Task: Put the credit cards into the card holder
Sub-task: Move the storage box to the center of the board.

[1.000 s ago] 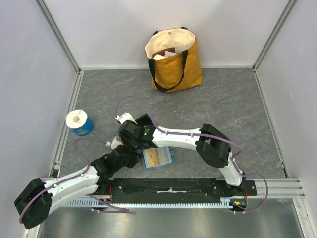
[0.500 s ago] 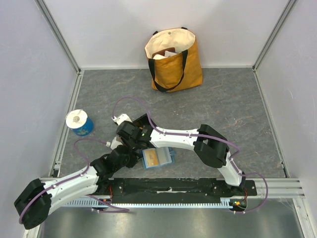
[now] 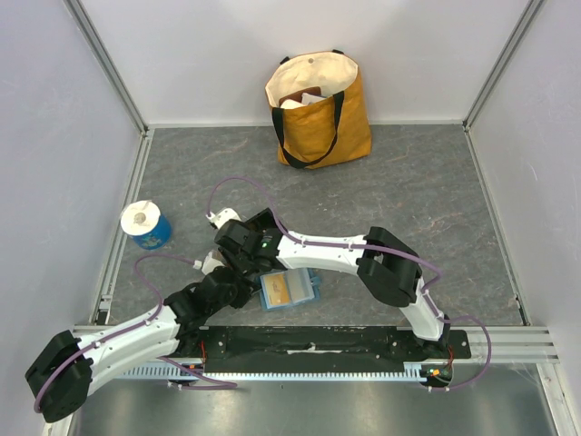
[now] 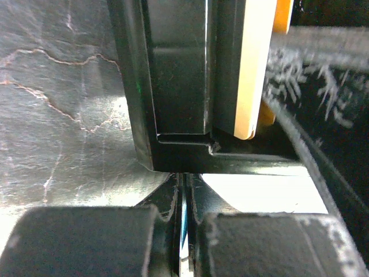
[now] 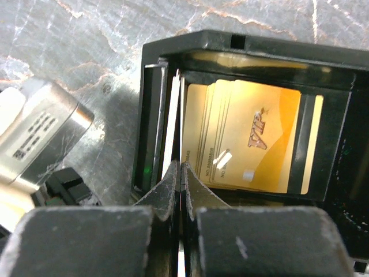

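Left gripper point(image 4: 183, 182) and right gripper point(image 5: 181, 168) hang closed over the grey veined table point(image 3: 427, 209) between pale walls point(image 3: 209, 54).

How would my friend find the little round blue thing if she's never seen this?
Start at the left wall of the grey table. A short blue cylinder stands beside it, alone. It is the only round thing there, white on top, unlike the tall yellow bag.

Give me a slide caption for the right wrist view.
Right gripper pinches a whitish card edge-on beside gold VIP cards lying in a black tray.
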`<control>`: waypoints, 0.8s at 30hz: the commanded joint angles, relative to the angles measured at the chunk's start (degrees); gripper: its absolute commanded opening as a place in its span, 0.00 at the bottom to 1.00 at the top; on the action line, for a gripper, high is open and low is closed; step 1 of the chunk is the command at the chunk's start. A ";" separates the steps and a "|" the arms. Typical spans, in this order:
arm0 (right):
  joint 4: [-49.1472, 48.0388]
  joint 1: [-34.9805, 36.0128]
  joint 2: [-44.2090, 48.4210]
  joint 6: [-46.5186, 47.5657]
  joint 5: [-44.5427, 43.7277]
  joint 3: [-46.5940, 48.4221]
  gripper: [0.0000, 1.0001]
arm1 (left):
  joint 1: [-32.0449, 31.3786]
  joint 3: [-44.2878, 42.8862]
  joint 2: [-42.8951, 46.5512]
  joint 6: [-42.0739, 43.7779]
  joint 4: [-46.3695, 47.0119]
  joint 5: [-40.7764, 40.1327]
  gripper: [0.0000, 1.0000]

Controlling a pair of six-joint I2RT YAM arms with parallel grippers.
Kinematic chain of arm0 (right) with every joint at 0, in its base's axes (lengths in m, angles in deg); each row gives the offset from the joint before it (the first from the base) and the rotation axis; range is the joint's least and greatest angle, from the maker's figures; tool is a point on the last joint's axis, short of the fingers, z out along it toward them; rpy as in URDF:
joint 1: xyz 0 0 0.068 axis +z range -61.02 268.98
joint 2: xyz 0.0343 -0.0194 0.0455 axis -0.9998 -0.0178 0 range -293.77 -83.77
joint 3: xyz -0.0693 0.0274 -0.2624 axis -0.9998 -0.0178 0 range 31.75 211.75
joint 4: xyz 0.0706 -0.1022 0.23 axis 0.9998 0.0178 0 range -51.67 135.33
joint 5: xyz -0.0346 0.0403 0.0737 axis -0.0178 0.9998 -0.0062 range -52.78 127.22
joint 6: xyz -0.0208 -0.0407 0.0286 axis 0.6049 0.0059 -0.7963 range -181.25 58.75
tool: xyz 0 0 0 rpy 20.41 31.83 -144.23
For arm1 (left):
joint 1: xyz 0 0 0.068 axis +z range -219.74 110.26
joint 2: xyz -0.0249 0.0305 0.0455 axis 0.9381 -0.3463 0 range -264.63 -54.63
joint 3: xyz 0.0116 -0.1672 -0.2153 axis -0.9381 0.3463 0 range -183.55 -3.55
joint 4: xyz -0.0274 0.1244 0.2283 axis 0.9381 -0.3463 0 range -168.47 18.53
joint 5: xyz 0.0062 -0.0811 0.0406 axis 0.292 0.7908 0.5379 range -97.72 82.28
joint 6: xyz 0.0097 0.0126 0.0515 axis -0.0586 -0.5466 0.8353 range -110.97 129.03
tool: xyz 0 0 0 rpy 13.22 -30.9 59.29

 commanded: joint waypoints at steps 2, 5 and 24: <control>-0.22 -0.04 4.68 -1.52 0.88 -2.25 0.00 | 0.07 2.38 -0.49 -0.26 -3.84 -1.98 0.02; -2.05 -0.83 6.35 -1.86 0.70 -4.45 0.00 | 0.07 2.30 -0.49 -0.25 -3.93 -2.07 0.02; -2.15 -9.18 11.01 -0.64 -6.95 -9.37 0.00 | 0.07 2.39 0.48 0.10 -4.11 -1.98 0.02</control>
